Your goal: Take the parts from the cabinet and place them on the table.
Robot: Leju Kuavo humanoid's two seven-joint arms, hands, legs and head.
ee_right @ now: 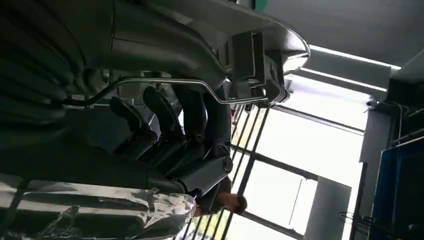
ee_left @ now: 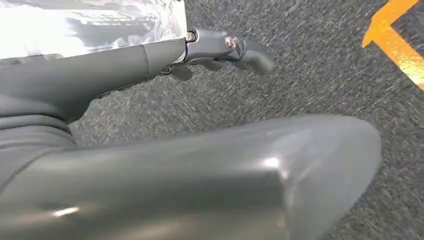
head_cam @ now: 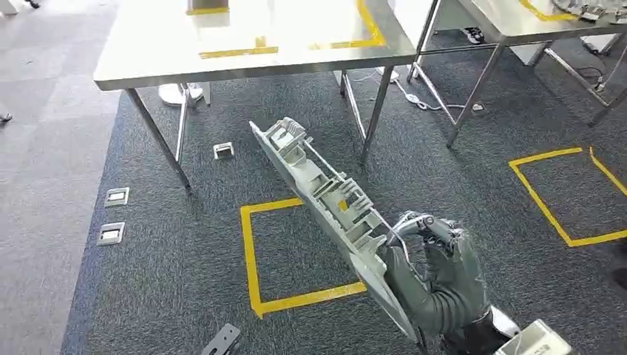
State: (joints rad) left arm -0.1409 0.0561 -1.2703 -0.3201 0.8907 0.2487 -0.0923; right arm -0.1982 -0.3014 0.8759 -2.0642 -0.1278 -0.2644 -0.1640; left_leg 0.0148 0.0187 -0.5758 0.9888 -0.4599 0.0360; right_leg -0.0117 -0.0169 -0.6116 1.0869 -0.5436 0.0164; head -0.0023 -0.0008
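Now gripping the long grey plastic part (head_cam: 325,200) at its near end with the right hand (head_cam: 436,277), fingers (ee_right: 165,125) wrapped around it and its wire rod, tilted above the dark carpet (head_cam: 458,192) short of the steel table (head_cam: 244,52). Left hand (ee_left: 150,165) holding nothing, fingers (ee_left: 220,47) apart over carpet.

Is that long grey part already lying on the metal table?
No, the right hand holds the long grey part in the air over the carpet, short of the metal table.

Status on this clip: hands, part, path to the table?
Right hand grips the part, tilted above the floor. Left hand holds nothing, fingers apart. Table ahead, nothing in between.
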